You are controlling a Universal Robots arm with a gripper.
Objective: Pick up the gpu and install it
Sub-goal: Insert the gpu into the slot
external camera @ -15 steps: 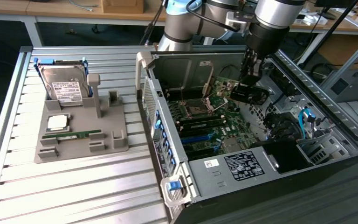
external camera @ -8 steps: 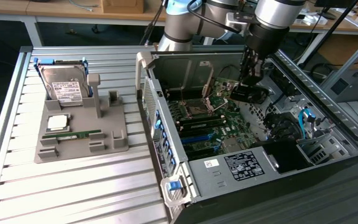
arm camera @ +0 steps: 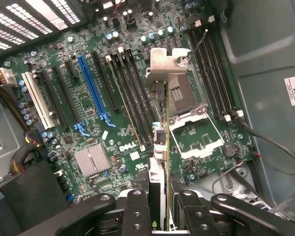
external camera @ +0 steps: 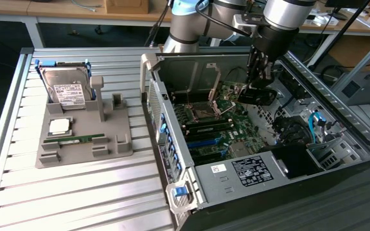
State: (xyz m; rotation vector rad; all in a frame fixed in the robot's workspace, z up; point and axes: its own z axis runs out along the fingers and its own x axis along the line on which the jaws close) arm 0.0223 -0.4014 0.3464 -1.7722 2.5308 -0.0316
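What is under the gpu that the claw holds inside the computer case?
The green motherboard lies under it, with the processor socket just beside its line. The strip directly beneath the gpu is covered by the card itself.

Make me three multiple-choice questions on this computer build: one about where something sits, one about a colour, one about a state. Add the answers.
1. Where is the hard drive?
A) on the floor
B) in the grey holder beside the computer case
C) on a shelf

2. What colour is the long slot between black slots on the motherboard?
A) blue
B) red
C) yellow

3. What state is the claw in?
A) open and empty
B) shut on a cable
C) shut on the gpu

Answers:
1 B: it stands in the holder, at the exterior view's left of the case.
2 A: the slot is plainly blue.
3 C: the card sits clamped in it, edge-on above the motherboard.
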